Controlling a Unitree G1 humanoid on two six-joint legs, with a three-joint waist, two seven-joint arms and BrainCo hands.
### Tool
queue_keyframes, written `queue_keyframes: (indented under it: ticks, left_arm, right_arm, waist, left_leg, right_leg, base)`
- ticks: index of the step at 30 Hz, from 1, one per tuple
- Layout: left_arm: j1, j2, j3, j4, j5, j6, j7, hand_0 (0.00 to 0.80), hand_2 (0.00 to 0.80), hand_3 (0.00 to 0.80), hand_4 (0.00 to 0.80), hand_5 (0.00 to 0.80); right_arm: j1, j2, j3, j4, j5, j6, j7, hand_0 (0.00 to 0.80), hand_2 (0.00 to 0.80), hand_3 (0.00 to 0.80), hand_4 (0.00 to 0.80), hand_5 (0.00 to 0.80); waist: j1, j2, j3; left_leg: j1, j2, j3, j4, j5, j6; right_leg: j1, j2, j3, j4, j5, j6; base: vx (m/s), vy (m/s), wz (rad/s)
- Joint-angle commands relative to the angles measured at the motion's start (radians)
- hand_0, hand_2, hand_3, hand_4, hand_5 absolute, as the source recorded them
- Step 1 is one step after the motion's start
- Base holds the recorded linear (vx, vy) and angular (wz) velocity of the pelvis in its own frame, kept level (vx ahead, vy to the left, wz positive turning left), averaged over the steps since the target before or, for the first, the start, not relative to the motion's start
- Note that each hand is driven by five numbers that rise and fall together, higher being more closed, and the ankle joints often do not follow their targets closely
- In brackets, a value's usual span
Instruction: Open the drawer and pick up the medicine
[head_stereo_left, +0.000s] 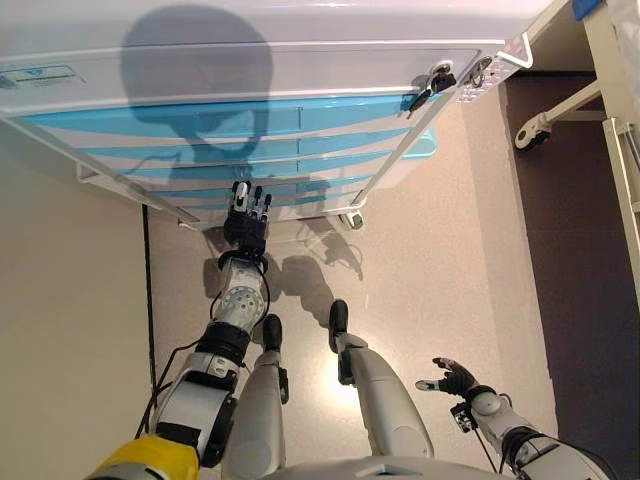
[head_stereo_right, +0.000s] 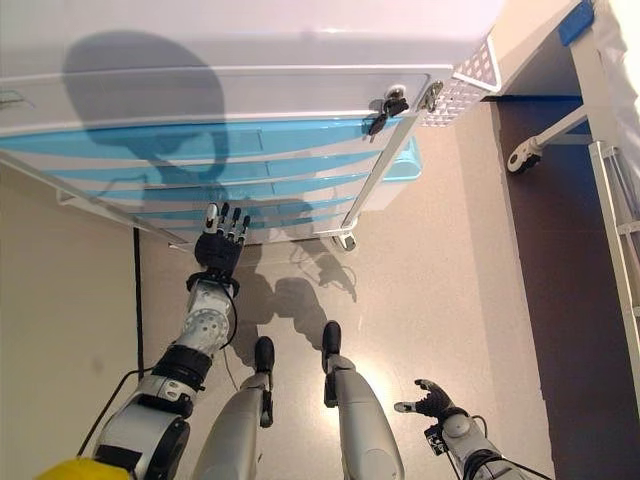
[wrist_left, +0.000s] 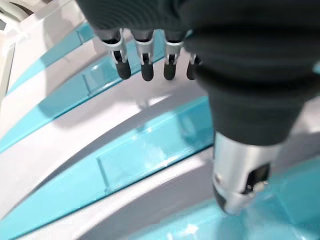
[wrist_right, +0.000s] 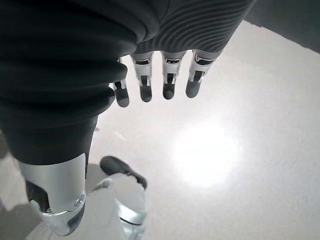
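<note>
A white cabinet (head_stereo_left: 250, 70) with several blue-fronted drawers (head_stereo_left: 220, 120) stands before me, all drawers pushed in. My left hand (head_stereo_left: 247, 215) is raised in front of the lower drawers, fingers straight and open, holding nothing. In the left wrist view its fingertips (wrist_left: 145, 70) hover just off a blue drawer front with a recessed handle (wrist_left: 150, 150). My right hand (head_stereo_left: 455, 380) hangs low at the right over the floor, open and empty. No medicine shows in any view.
The cabinet rolls on castors (head_stereo_left: 352, 218). A second white frame with a castor (head_stereo_left: 530, 130) stands at the far right over a dark floor strip (head_stereo_left: 570, 300). Pale floor (head_stereo_left: 430, 270) spreads beneath the cabinet.
</note>
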Motion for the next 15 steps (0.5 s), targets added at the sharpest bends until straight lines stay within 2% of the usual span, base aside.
queue_keyframes:
  ticks: [1, 8, 15]
  left_arm:
    - [-0.272, 0.036, -0.028, -0.223, 0.028, -0.065, -0.118, 0.000, 0.000, 0.000, 0.000, 0.000]
    - [-0.294, 0.056, -0.042, -0.292, 0.003, -0.073, -0.146, 0.000, 0.000, 0.000, 0.000, 0.000]
    - [-0.298, 0.068, -0.044, -0.309, 0.002, -0.072, -0.156, 0.000, 0.000, 0.000, 0.000, 0.000]
  right_arm:
    - [0.067, -0.064, 0.045, -0.022, -0.006, -0.013, 0.007, 0.000, 0.000, 0.000, 0.000, 0.000]
    - [0.085, -0.073, 0.053, -0.010, -0.027, -0.013, 0.028, 0.000, 0.000, 0.000, 0.000, 0.000]
    - [0.091, -0.080, 0.055, -0.002, -0.045, -0.011, 0.033, 0.000, 0.000, 0.000, 0.000, 0.000]
  waist:
    - [0.000, 0.026, -0.052]
    - [-0.004, 0.024, -0.071]
    - [-0.007, 0.028, -0.080]
  left_leg:
    - [-0.034, -0.038, 0.007, 0.002, 0.035, 0.030]
    - [-0.052, -0.035, 0.010, 0.056, 0.005, 0.035]
    - [-0.042, -0.033, 0.017, 0.053, 0.003, 0.035]
  right_leg:
    - [0.040, 0.021, -0.010, 0.045, -0.003, 0.035]
    - [0.039, 0.026, 0.003, 0.056, 0.003, 0.033]
    - [0.053, 0.027, 0.010, 0.046, 0.007, 0.036]
  base:
    - [-0.029, -0.013, 0.09]
    - [-0.010, -0.003, 0.00]
    - [-0.001, 0.010, -0.03]
